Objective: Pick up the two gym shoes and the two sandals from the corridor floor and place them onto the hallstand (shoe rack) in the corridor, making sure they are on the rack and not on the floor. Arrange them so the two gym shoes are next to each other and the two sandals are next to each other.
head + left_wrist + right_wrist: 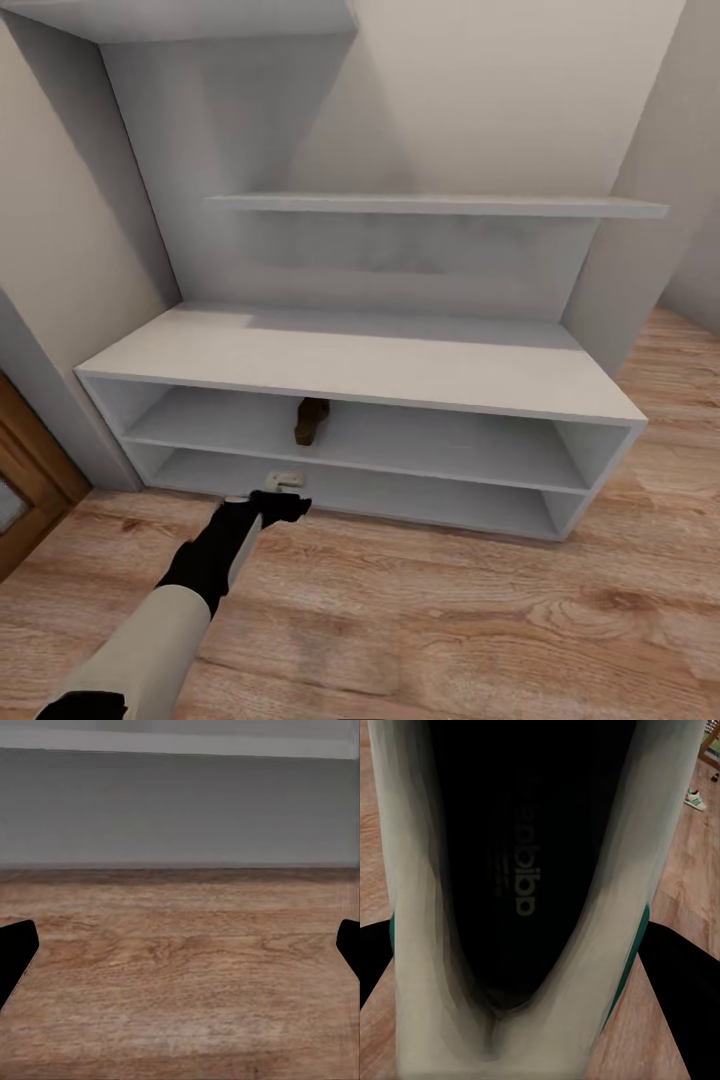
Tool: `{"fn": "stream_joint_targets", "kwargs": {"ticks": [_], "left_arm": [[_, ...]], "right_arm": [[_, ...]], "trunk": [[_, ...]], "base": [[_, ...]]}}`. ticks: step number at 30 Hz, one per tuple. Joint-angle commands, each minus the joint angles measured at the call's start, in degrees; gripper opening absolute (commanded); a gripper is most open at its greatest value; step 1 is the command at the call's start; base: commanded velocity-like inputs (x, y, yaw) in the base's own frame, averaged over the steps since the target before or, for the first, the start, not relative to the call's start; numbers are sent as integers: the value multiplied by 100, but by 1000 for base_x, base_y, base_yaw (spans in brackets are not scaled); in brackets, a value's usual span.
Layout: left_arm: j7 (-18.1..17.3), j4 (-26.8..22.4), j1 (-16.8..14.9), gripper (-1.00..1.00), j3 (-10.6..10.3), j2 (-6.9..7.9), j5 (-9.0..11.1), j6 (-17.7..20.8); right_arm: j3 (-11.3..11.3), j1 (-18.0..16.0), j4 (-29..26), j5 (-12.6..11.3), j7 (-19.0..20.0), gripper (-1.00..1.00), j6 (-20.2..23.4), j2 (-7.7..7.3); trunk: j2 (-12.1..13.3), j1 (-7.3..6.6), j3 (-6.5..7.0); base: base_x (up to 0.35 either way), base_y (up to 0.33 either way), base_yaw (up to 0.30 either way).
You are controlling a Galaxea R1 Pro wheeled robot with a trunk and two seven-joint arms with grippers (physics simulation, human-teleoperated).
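L jaws (pixel 180 945) wide, empty, over floor (pixel 180 967) by hallstand (pixel 360 360); R jaws grip gym shoe (pixel 521 907); sandal (pixel 311 421) on shelf.

We see a home corridor: low grey hallstand (pixel 360 365) with open shelf levels against plain pale walls, stepped wall shelves (pixel 440 206) above, wood-plank floor (pixel 450 620), wooden door frame (pixel 35 490) at left, a sandal (pixel 311 421) on a shelf.

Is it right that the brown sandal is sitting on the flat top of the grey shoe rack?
Not quite. The head view shows the brown sandal on the upper open shelf inside the grey shoe rack, under its flat top, which is bare.
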Motion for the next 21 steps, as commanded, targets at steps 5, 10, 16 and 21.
{"fn": "stream_joint_targets", "kwargs": {"ticks": [5, 10, 16, 21], "left_arm": [[-717, 379, 119, 100, 15, 213, -48, -993], [-2269, 848, 133, 100, 108, 503, -25, -1929], [-3124, 1104, 135, 100, 538, 742, 135, -2631], [-3165, 1139, 137, 100, 574, 748, 151, -2664]], "right_arm": [[6, -4, -6, 24, 2, -100, 31, -1], [7, -4, -6, 24, 2, -100, 31, -1], [0, -4, -6, 19, 2, -100, 31, -1], [1, -4, -3, 14, 2, -100, 31, -1]], "trunk": [[-2, -1, -5], [-2, -1, -5], [-2, -1, -5], [-2, -1, -5]], "base": [[0, 0, 0], [0, 0, 0], [0, 0, 0], [-123, -75, 0]]}}
